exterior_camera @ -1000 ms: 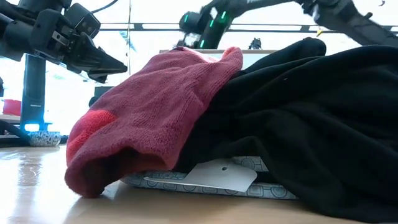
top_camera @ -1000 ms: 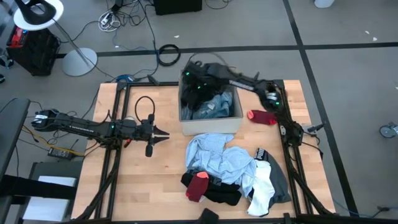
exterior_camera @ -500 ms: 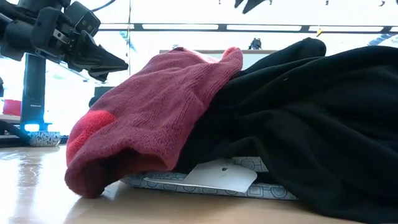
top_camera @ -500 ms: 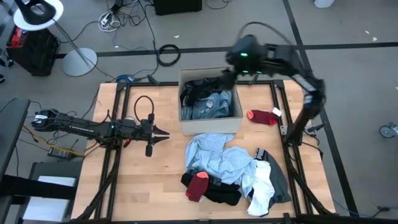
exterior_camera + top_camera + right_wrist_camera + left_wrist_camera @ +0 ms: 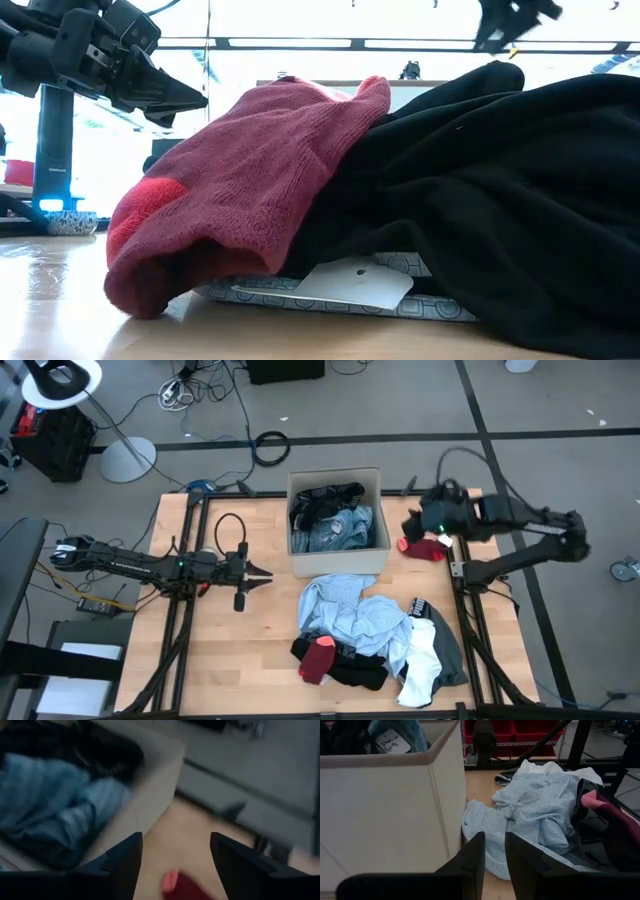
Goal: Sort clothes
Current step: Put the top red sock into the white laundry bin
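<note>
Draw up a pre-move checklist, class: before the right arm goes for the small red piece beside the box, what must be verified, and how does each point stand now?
1. Right tool open: ok, fingers spread wide with nothing between them.
2. Right tool near the small red piece: ok, above it, not touching.
3. Red piece free of other clothes: ok, it lies alone on the table.
4. Box has room: cannot tell, clothes already fill much of it.
5. Left tool out of the way: ok, left of the box, empty.
</note>
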Robot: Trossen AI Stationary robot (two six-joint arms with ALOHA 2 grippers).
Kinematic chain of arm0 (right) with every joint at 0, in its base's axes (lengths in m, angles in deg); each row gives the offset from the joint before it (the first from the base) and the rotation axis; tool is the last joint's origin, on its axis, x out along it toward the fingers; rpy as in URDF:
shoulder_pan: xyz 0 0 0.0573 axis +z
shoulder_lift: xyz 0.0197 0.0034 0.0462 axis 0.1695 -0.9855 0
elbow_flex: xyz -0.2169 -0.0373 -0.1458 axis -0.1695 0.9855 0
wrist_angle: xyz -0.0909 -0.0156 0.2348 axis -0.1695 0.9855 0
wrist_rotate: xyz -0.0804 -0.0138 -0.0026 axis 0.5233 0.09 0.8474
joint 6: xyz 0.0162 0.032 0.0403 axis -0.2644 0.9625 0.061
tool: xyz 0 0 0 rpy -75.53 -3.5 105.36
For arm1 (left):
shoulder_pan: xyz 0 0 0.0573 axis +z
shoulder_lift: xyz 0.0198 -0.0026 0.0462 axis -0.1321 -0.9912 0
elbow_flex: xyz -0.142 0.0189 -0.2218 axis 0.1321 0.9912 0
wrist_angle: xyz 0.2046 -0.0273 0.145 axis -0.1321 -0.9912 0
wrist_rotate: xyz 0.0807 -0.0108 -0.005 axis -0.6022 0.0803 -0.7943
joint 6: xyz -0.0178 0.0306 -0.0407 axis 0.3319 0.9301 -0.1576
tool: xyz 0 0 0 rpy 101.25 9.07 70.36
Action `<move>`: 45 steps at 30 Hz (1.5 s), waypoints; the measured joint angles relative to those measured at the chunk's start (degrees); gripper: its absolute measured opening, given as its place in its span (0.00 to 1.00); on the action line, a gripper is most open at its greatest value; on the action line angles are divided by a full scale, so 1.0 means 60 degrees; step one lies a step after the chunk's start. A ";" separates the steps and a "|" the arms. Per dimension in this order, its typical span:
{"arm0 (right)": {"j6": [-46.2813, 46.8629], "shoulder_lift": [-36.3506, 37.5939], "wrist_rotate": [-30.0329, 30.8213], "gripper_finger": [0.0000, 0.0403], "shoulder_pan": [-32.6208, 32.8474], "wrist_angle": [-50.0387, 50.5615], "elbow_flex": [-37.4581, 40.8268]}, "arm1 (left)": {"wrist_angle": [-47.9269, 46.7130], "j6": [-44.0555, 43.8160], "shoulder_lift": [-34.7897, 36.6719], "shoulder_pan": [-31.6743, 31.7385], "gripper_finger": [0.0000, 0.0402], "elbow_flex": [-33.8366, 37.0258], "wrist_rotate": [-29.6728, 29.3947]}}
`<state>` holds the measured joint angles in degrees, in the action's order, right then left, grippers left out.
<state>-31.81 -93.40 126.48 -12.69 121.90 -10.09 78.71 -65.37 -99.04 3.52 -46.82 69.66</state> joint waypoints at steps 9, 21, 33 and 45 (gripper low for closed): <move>0.3281 0.1744 -0.2257 0.57 -0.0809 -0.0813 0.4917 | 0.0002 -0.0071 0.0000 0.0000 0.20 0.0000 0.0000; 0.2673 0.1689 -0.3590 0.57 -0.2961 -0.5343 0.8618 | -0.0012 -0.0254 0.0000 0.0000 0.20 0.0000 0.0049; 0.2052 0.0482 -0.3243 0.56 -0.4344 -0.7476 0.9842 | -0.0012 -0.0219 0.0002 0.0000 0.20 0.0000 0.0073; 0.1061 0.0619 -0.3722 0.04 -0.3960 -0.7306 0.8855 | -0.0037 -0.0444 0.0000 -0.0011 0.20 0.0000 0.0171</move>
<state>-25.44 -89.69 104.14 -36.45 78.06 43.04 78.48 -68.04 -99.04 3.45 -46.82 70.69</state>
